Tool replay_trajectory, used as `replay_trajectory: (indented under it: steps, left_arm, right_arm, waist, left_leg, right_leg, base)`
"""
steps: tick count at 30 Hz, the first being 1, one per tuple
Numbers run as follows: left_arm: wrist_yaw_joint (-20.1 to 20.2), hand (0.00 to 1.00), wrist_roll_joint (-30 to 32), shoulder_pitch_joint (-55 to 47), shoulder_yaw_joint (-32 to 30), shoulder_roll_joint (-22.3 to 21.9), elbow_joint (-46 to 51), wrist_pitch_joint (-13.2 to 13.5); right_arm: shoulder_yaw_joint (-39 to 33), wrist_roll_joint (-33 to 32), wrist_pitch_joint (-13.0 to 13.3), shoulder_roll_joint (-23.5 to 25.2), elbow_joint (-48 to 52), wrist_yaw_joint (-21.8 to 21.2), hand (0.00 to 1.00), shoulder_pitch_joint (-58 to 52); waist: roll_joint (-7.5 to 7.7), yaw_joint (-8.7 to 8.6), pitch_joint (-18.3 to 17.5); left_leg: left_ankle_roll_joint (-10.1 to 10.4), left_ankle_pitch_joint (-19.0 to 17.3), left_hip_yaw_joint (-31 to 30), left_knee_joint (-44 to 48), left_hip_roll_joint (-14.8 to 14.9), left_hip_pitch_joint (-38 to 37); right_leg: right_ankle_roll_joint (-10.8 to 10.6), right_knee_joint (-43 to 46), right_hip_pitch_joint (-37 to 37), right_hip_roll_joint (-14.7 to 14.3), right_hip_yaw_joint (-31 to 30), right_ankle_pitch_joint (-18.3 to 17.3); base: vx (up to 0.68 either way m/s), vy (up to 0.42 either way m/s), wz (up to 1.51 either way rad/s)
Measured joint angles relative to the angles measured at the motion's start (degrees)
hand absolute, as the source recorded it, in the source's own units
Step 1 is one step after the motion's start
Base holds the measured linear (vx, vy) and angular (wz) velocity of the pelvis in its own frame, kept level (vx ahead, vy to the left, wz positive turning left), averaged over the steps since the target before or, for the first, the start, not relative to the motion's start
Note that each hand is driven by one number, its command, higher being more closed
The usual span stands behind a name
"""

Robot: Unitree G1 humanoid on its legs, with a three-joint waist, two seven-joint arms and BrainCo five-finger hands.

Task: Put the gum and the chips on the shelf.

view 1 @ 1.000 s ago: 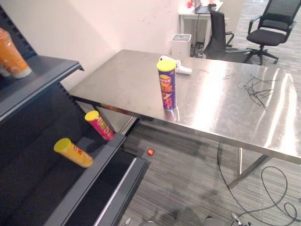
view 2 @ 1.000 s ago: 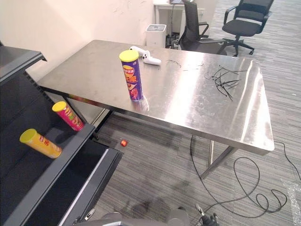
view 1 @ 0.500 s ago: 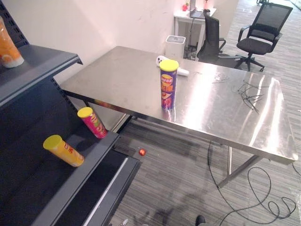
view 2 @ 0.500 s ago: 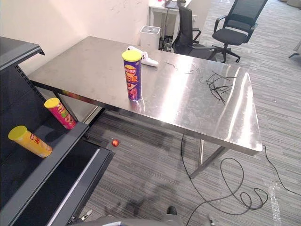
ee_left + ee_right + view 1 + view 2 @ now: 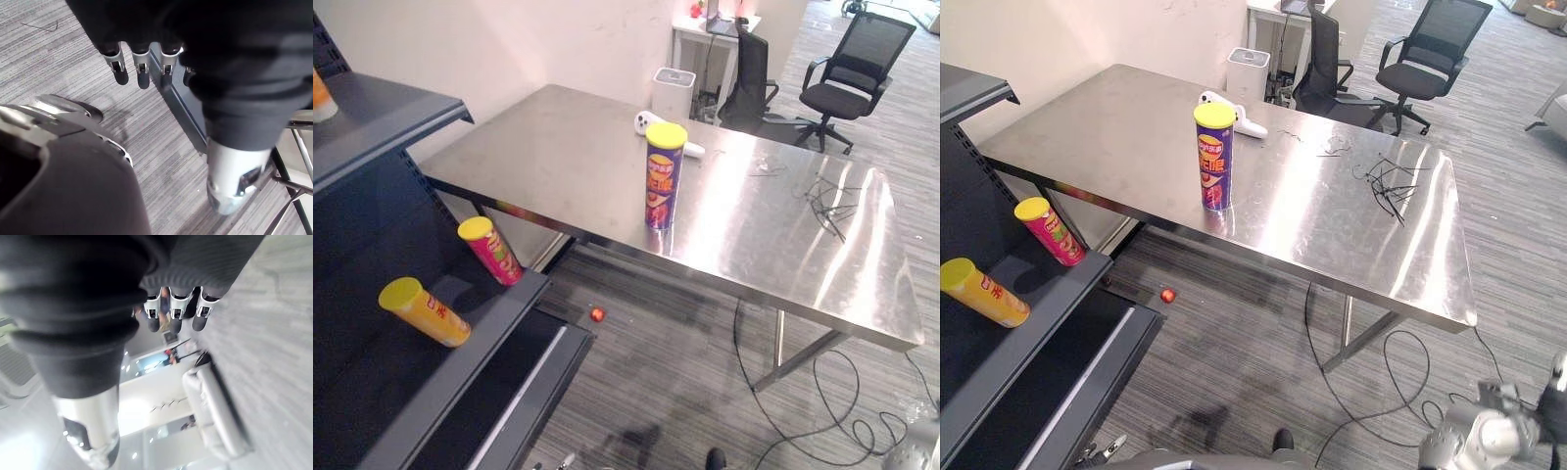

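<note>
A tall purple chips can (image 5: 663,178) with a yellow lid stands upright on the steel table (image 5: 558,157), near its front edge. Just behind the can lies a white object (image 5: 1234,113). The dark shelf unit (image 5: 372,122) stands at the left. My left hand (image 5: 139,63) hangs low over the grey floor, fingers relaxed and holding nothing. My right hand (image 5: 173,308) points sideways with straight, bare fingers, and its arm shows at the lower right (image 5: 1484,441), a little higher than the table top.
A yellow can (image 5: 423,311) and a red can (image 5: 490,251) stand on the lower shelf board. A small red thing (image 5: 597,314) lies on the floor under the table's edge. Black wire scraps (image 5: 827,196) litter the table's right part. Office chairs (image 5: 847,69) and a white bin (image 5: 673,90) stand behind.
The whole picture has shifted, so the camera has moved. My right arm has come into view at the lower right. The can and the shelf items have stayed put.
</note>
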State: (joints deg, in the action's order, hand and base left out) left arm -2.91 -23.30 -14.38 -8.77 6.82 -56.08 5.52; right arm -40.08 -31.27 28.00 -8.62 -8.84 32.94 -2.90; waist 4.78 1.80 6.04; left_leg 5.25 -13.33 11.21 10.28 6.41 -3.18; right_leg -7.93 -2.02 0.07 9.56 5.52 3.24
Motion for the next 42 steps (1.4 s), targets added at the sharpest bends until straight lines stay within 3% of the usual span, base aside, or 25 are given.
replay_trajectory:
  steps: [5, 7, 9, 11, 16, 23, 27, 35, 42]
  left_arm:
    - [-0.1, 0.0, 2.4, 0.1, 0.0, 0.2, 0.3, -1.2]
    - [-0.1, 0.0, 4.3, 0.0, 0.0, 0.4, 1.4, -1.2]
    - [-0.2, 0.0, 4.4, 0.1, 0.0, 0.6, 1.5, -1.2]
    - [-0.4, 0.0, 4.4, 0.1, 0.0, 0.5, 1.7, -1.1]
    - [-0.8, 0.0, 4.4, 0.9, 0.1, 0.3, 2.0, -0.6]
    - [-0.8, 0.0, 4.4, 0.9, 0.1, 0.0, 2.5, -0.6]
    - [-0.7, 0.0, 4.4, 1.0, 0.0, 0.1, 3.4, -0.6]
    - [-0.6, 0.0, 4.4, 1.7, 0.1, 0.1, 4.7, -0.4]
    - [-0.4, 0.0, 4.4, 1.7, 0.5, 0.4, 6.3, -0.5]
  right_arm:
    - [8.8, 4.5, -5.0, -4.7, 4.4, -12.6, 0.0, 2.5]
    - [12.6, 6.8, -9.1, -7.7, 4.3, -20.5, 0.0, 4.5]
    - [15.6, 7.7, -11.4, -10.1, 2.7, -25.5, 0.0, 6.9]
    - [18.7, 7.8, -12.8, -12.2, 0.0, -27.9, 0.0, 10.2]
    - [24.0, 8.4, -16.1, -16.2, -6.5, -29.5, 0.0, 19.0]
    - [29.5, 8.8, -18.1, -19.8, -16.3, -29.6, 0.0, 31.3]
    - [31.7, 8.8, -19.4, -19.9, -18.3, -29.8, 0.0, 35.8]
    - [35.1, 8.8, -21.8, -24.8, -21.4, -30.6, 0.0, 44.5]
    - [37.6, 8.7, -22.8, -25.5, -21.8, -31.0, 0.0, 46.9]
  waist:
    - [-0.12, -0.03, -0.1]
    - [-0.16, 0.06, 0.1]
    - [-0.3, 0.18, 0.2]
    - [-0.48, 0.37, 0.8]
    - [-1.12, 1.54, 2.3]
    - [-1.18, 3.5, 5.0]
    - [-0.85, 4.75, 6.3]
    - [-0.62, 6.5, 8.6]
    - [-0.12, 6.76, 9.4]
  left_leg:
    - [0.0, 0.0, -1.7, 0.2, -0.9, 1.0]
    - [-0.2, -0.1, -3.3, 1.2, -1.3, 3.0]
    - [-0.3, -0.1, -5.1, 2.0, -1.5, 4.0]
    - [-0.3, -0.1, -6.5, 2.1, -1.6, 4.2]
    - [-0.5, 0.4, -10.2, 3.0, -2.0, 6.2]
    - [-0.9, 2.2, -15.2, 2.8, -3.6, 8.1]
    - [-1.2, 2.6, -16.0, 2.8, -4.2, 8.2]
    - [-1.1, 3.9, -18.1, 2.7, -4.7, 9.3]
    - [-0.9, 5.2, -18.3, 1.8, -4.6, 10.0]
  right_leg:
    - [-0.2, -0.9, -0.2, 0.5, 0.3, 0.5]
    - [-0.3, -1.4, -1.1, 0.7, 0.7, 1.1]
    - [-0.2, -2.0, -0.8, 0.8, 1.9, 1.5]
    - [-0.1, -2.0, -0.5, 0.8, 2.7, 1.5]
    - [0.0, -2.5, 0.2, 1.0, 6.2, 1.7]
    - [-0.1, -3.3, 2.0, 2.0, 11.4, 2.0]
    - [-0.1, -3.1, 2.3, 2.5, 12.0, 2.2]
    - [-0.1, -1.8, 2.1, 2.9, 13.7, 2.2]
    - [-0.1, -1.2, 0.8, 2.9, 13.7, 2.1]
  base:
    - [0.0, 0.005, 0.05]
    - [-0.03, 0.008, 0.13]
    - [-0.03, -0.007, 0.23]
    - [-0.04, -0.023, 0.26]
    - [-0.03, -0.027, 0.33]
    - [0.0, -0.017, 0.38]
    - [-0.02, 0.002, 0.15]
    - [-0.04, -0.007, 0.13]
    - [-0.02, -0.012, 0.02]
